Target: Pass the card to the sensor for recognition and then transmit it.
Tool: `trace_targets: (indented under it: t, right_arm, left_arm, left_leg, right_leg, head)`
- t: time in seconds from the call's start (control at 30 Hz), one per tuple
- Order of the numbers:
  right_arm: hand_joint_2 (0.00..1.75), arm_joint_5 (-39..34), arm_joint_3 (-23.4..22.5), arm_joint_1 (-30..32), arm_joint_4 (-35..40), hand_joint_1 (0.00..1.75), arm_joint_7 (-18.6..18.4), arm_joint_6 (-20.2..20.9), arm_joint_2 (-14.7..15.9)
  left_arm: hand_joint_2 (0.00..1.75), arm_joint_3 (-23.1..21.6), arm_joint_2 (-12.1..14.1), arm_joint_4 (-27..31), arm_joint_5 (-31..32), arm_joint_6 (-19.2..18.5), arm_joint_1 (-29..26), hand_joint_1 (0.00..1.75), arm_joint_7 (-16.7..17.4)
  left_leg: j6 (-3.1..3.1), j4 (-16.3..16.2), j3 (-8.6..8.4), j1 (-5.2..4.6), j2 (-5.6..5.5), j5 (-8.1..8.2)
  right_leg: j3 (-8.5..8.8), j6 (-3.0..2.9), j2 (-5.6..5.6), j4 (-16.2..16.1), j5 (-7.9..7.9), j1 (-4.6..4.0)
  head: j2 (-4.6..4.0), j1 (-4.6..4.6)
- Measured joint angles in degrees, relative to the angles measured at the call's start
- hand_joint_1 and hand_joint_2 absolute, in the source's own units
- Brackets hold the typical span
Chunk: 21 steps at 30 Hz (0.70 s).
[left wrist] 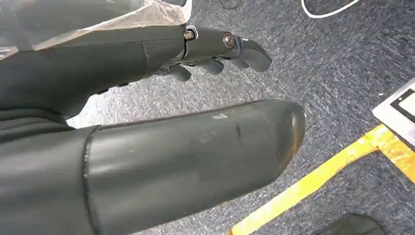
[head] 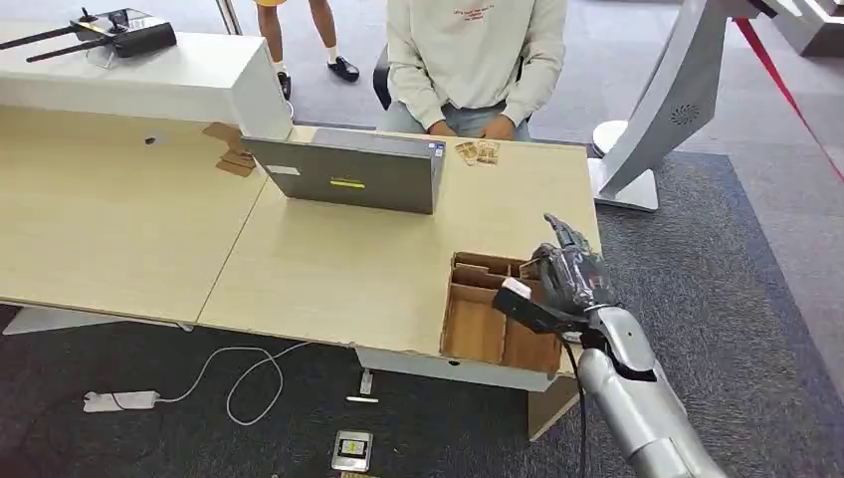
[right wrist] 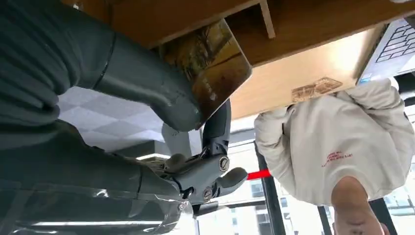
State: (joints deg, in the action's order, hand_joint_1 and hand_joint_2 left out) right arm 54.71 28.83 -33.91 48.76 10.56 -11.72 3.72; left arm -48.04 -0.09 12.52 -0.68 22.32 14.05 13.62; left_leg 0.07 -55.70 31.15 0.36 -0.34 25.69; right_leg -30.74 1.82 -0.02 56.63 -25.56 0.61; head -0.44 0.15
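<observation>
My right hand (head: 572, 274) hovers over the open cardboard box (head: 476, 324) at the table's right end. It pinches a brown patterned card (right wrist: 215, 68) between the thumb (right wrist: 147, 83) and a finger, and the other fingers stand spread. In the head view the card (head: 529, 267) peeks out at the hand's left side. Two similar cards (head: 478, 151) lie on the table in front of a seated person (head: 473, 60). My left hand (left wrist: 215, 46) hangs down over the carpet, fingers apart and holding nothing.
A grey laptop (head: 348, 174) stands open toward the person, left of the cards. A white counter (head: 149, 80) with a black controller (head: 119, 30) is at the back left. A white machine base (head: 637, 169) stands right of the table. Cables (head: 239, 373) lie on the floor.
</observation>
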Motion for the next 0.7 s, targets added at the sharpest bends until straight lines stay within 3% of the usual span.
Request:
trace_targets:
  t: [0.2, 0.5, 0.7]
  right_arm:
    - [1.75, -0.2, -0.5, 0.0, 0.0, 1.75, 0.1, -2.3, 0.0]
    - [1.75, -0.4, -2.3, -1.2, 2.2, 1.75, 0.0, -9.0, 0.0]
    - [1.75, -1.3, -5.1, -5.6, 3.4, 1.75, -0.2, -13.5, 0.1]
  left_arm:
    - [0.0, 0.0, 0.0, 0.0, 0.7, 0.9, 0.1, 0.0, -0.3]
    - [0.0, -0.1, -0.1, 0.0, 2.3, 1.2, 0.3, 0.0, -0.3]
    - [0.0, -0.2, -0.3, 0.0, 4.1, 1.2, 0.7, 0.0, 0.2]
  left_leg:
    - [0.0, 0.0, 0.0, 0.0, 0.01, 0.0]
    - [0.0, 0.0, 0.0, 0.0, 0.01, -0.01]
    - [0.0, 0.0, -0.01, -0.01, 0.01, -0.01]
  right_leg:
    - [0.0, 0.0, 0.0, 0.0, 0.0, 0.0]
    - [0.0, 0.0, 0.0, 0.0, 0.01, 0.0]
    - [0.0, 0.01, 0.0, 0.0, 0.02, 0.01]
  head:
    - [0.0, 0.0]
    - [0.0, 0.0]
    - [0.0, 0.0]
